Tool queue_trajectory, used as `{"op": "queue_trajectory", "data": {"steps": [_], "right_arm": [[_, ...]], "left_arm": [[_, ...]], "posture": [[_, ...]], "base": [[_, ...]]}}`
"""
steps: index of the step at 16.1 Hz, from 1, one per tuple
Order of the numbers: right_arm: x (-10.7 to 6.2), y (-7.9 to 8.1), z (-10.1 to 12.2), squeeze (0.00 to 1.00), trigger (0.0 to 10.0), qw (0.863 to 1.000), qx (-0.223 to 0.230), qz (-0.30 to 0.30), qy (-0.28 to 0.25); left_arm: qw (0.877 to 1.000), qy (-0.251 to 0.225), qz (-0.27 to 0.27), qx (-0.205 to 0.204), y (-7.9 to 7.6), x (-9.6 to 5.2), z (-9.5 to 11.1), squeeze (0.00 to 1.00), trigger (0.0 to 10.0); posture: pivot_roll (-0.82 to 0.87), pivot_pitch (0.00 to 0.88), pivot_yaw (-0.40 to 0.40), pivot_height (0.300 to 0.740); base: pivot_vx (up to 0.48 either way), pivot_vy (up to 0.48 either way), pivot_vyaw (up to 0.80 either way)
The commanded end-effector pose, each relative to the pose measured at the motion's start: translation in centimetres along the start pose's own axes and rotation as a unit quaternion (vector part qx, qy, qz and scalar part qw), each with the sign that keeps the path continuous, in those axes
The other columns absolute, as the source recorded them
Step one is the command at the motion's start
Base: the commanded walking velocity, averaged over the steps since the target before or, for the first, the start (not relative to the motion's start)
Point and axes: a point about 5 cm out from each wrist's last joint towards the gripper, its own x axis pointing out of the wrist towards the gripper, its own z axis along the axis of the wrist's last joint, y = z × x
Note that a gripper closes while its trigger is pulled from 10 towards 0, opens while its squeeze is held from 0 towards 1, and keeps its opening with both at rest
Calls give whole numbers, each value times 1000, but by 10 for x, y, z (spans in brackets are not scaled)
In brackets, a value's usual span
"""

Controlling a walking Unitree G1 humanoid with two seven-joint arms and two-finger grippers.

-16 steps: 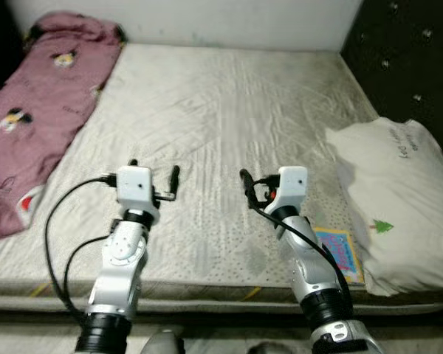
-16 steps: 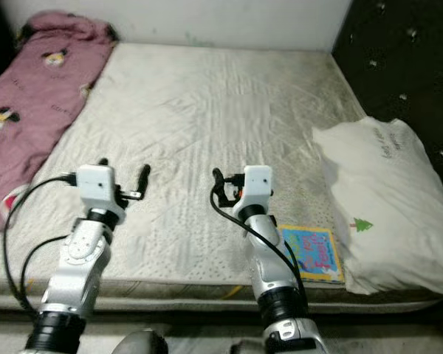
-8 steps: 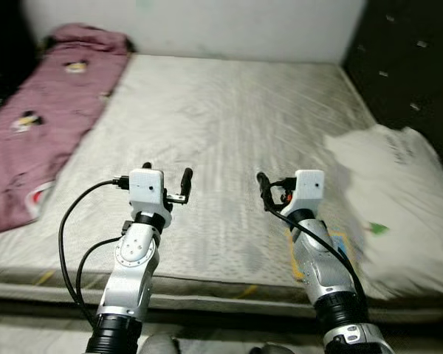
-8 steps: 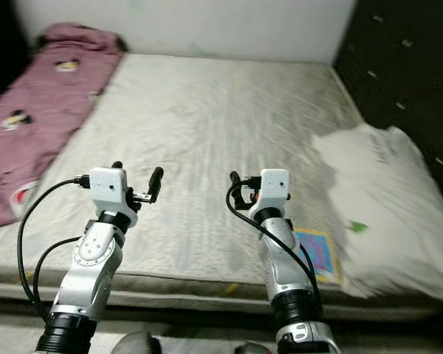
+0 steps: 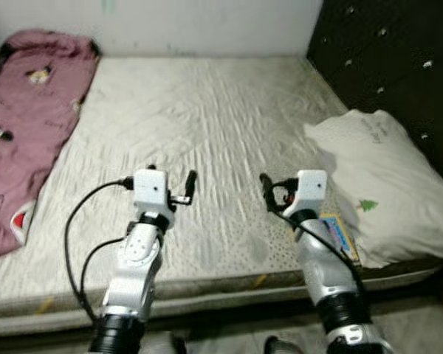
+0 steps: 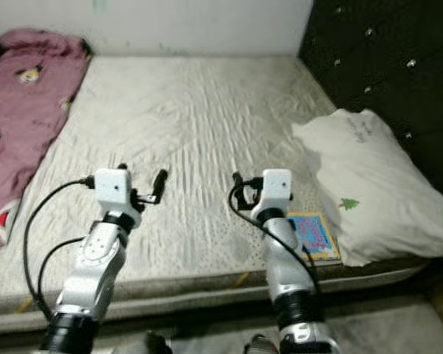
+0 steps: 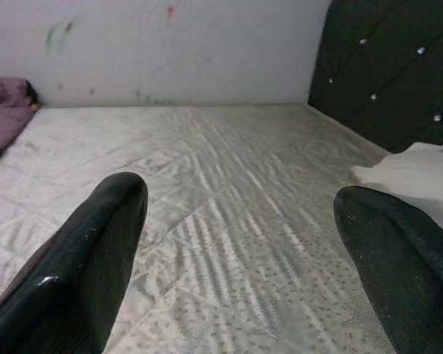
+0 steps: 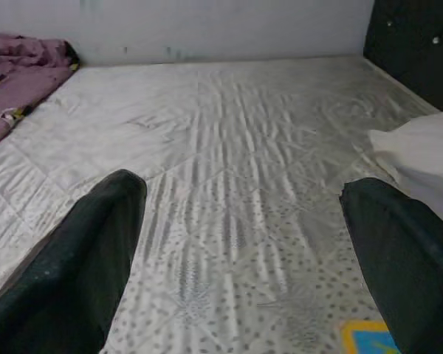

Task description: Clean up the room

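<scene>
Landmark: mattress [image 5: 207, 118], bare, pale, quilted.

Blanket [image 5: 18, 125]: pink, printed with cartoon figures, crumpled along the mattress's left edge.

Left gripper [image 5: 171, 184]: arm raised, forearm angled up from the mattress's near edge, fingers pointing forward above the near-left part of the mattress. Fingers [image 7: 88, 251] spread wide, holding nothing.

Right gripper [image 5: 269, 193]: same raised pose above the near-right part. Fingers [image 8: 81, 258] spread wide, holding nothing.

Book [image 6: 311, 234]: thin, flat, blue cover with a yellow border and pink lettering, at the mattress's near-right corner, beside the pillow.

Pillow [image 5: 373, 184]: white, small green tree print, along the mattress's right edge.

Headboard [image 5: 399, 66]: black, tufted, beyond the pillow.
</scene>
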Motion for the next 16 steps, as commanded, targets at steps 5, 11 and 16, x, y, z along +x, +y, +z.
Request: {"op": "queue_trajectory", "data": {"steps": [5, 11, 16], "right_arm": [[3, 5, 1, 0, 10000, 1000, -3, 11, 4], [3, 5, 4, 0, 10000, 1000, -3, 13, -1], [-12, 10, 9, 0, 10000, 999, 11, 30, -4]], "left_arm": [[1000, 2, 8, -6, 3, 0, 1, 0, 10000], [1000, -7, 15, -6, 5, 0, 3, 0, 10000], [999, -20, 19, 46, 19, -18, 10, 0, 10000]], "posture": [[76, 42, -31, 740], [76, 45, -28, 740], [76, 55, -20, 740]], "base": [[0, 480, 0], [0, 480, 0], [0, 0, 0]]}}
